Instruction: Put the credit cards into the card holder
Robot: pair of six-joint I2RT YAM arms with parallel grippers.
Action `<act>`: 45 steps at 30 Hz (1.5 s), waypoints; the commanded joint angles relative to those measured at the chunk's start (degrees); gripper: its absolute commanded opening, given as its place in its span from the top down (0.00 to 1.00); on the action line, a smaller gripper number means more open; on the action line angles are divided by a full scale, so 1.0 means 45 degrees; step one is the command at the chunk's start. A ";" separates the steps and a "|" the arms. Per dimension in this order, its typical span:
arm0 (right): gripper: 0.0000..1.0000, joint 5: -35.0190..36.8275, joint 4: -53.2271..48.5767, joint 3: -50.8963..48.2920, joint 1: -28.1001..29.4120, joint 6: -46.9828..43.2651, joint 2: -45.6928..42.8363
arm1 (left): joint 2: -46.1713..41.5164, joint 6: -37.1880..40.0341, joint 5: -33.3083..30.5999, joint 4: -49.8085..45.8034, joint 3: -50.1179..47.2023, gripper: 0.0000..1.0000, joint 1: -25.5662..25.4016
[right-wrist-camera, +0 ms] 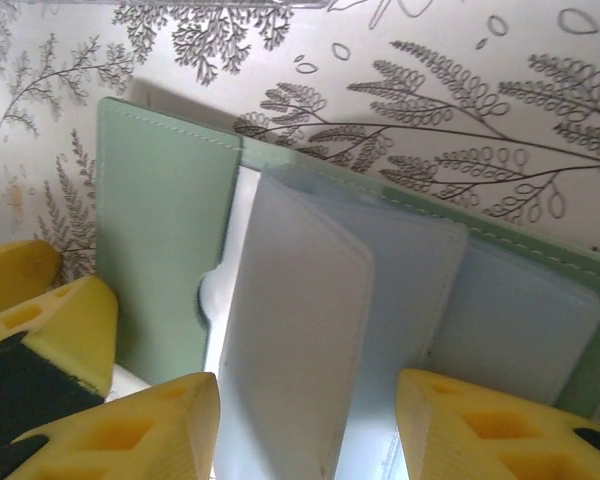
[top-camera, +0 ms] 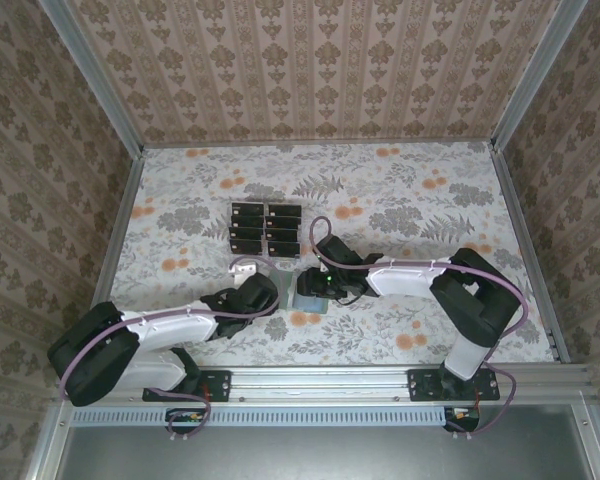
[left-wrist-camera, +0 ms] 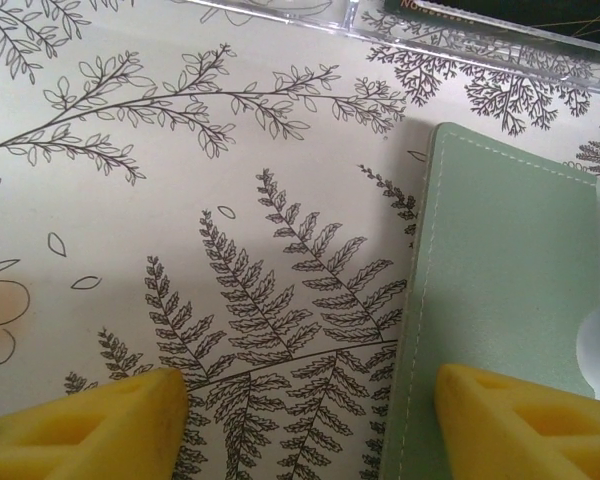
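The card holder [right-wrist-camera: 160, 220] lies opened on the table, its sage cover flat and its translucent inner sleeves [right-wrist-camera: 300, 320] standing up. My right gripper [right-wrist-camera: 305, 430] is open, its yellow fingers on either side of those sleeves, and nothing is clamped. My left gripper [left-wrist-camera: 310, 420] is open too, straddling the card holder's [left-wrist-camera: 510, 290] stitched left edge: one finger over the cover, the other over bare table. From above, both grippers [top-camera: 272, 290] [top-camera: 322, 285] meet at the card holder [top-camera: 304, 288]. The black credit cards [top-camera: 265, 228] sit in a clear rack just beyond.
The clear plastic rack [left-wrist-camera: 430, 25] lies close ahead of the left gripper. The left gripper's yellow finger [right-wrist-camera: 50, 310] shows beside the cover in the right wrist view. Patterned walls enclose the table on three sides. Floral table surface [top-camera: 430, 210] stretches to the right.
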 commanded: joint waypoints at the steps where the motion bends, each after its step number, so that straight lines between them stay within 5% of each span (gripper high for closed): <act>1: 0.49 -0.0782 0.0490 0.0297 0.0070 0.0429 0.0099 | 0.0175 -0.0485 0.0391 0.0201 -0.0445 0.32 -0.0149; 14: 0.49 -0.1510 0.0880 0.1303 0.0214 0.0926 0.0566 | -0.0426 -0.0768 0.0283 0.0335 -0.0922 0.32 -0.0214; 31: 0.49 -0.1639 0.0587 0.3602 0.0737 0.1154 0.2772 | -0.6460 -0.1794 -0.1562 -0.3222 -0.1971 0.36 -0.0267; 45: 0.46 0.0593 -0.2360 0.2465 0.0589 -0.0149 -0.0435 | -0.3058 0.0643 -0.0107 -0.0374 -0.0332 0.26 -0.0214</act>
